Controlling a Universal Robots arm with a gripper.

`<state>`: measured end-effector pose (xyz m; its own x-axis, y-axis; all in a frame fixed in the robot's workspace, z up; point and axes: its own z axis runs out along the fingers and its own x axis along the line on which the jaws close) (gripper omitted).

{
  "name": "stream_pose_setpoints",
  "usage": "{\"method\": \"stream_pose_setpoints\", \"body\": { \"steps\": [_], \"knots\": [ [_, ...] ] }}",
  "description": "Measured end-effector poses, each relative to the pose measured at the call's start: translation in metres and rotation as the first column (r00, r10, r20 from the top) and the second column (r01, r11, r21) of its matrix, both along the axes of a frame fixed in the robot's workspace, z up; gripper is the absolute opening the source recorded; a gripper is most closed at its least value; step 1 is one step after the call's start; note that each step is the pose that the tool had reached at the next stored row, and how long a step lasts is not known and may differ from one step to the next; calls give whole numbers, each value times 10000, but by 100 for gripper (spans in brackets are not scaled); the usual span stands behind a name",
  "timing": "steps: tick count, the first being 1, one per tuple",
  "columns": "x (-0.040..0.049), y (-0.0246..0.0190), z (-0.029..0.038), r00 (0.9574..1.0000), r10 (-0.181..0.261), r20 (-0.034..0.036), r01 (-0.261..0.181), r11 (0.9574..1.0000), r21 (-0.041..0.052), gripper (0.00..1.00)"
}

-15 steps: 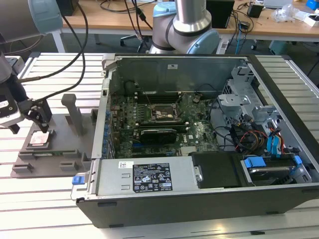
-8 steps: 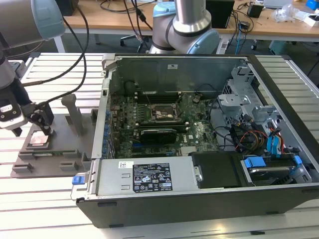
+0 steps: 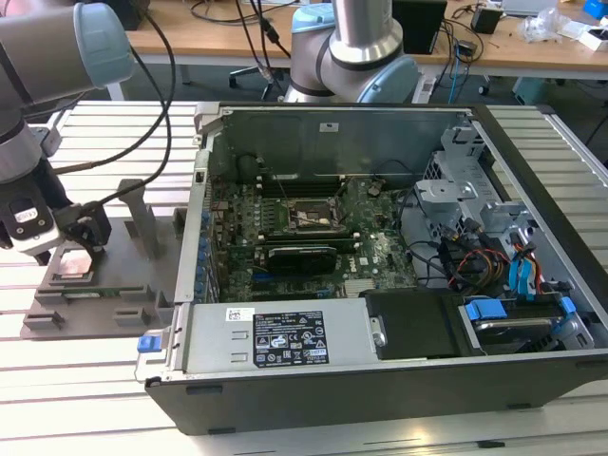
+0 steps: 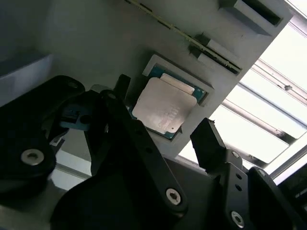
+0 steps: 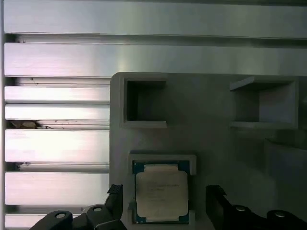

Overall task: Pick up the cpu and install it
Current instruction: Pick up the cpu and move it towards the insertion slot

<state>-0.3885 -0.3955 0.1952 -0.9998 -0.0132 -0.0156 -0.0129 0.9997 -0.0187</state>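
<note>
The cpu, a flat square chip with a silvery top, lies in a shallow recess of the grey plastic tray. In the exterior view the cpu is at the far left, outside the computer case. My gripper hovers just over it. In both wrist views the gripper is open, with one black finger on each side of the chip and a gap to each edge. The cpu sits between the fingertips and nothing is held. The black socket frame is on the motherboard inside the case.
The open computer case fills the middle and the exterior view's right, with its metal wall between the tray and the motherboard. Upright blocks rise from the tray. Cables and drive bays crowd the case's right. A slatted aluminium table lies beneath.
</note>
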Motion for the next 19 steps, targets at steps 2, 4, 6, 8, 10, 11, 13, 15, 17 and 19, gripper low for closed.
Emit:
{"method": "stream_pose_setpoints", "body": {
  "steps": [2, 4, 6, 8, 10, 11, 13, 15, 17, 19],
  "knots": [
    [0, 0, -42, 10000, 7, 0, -7, 10000, 0, 78],
    [0, -1, -75, 10000, 10, -3, -10, 10000, -2, 78],
    [1, 0, -76, 10000, 11, 0, -11, 10000, 0, 78],
    [1, 0, -76, 10000, 12, 0, -12, 10000, 0, 77],
    [0, 0, -76, 10000, 12, 0, -12, 10000, 0, 70],
    [1, 0, -76, 10000, 13, 0, -13, 10000, 0, 64],
    [1, -1, -76, 10000, 13, 0, -13, 10000, -1, 58],
    [0, 0, -76, 10000, 13, -1, -13, 10000, -1, 55],
    [1, -1, -76, 10000, 14, 0, -14, 10000, 0, 55],
    [1, -1, -76, 10000, 14, 0, -14, 10000, -1, 55]
  ]
}}
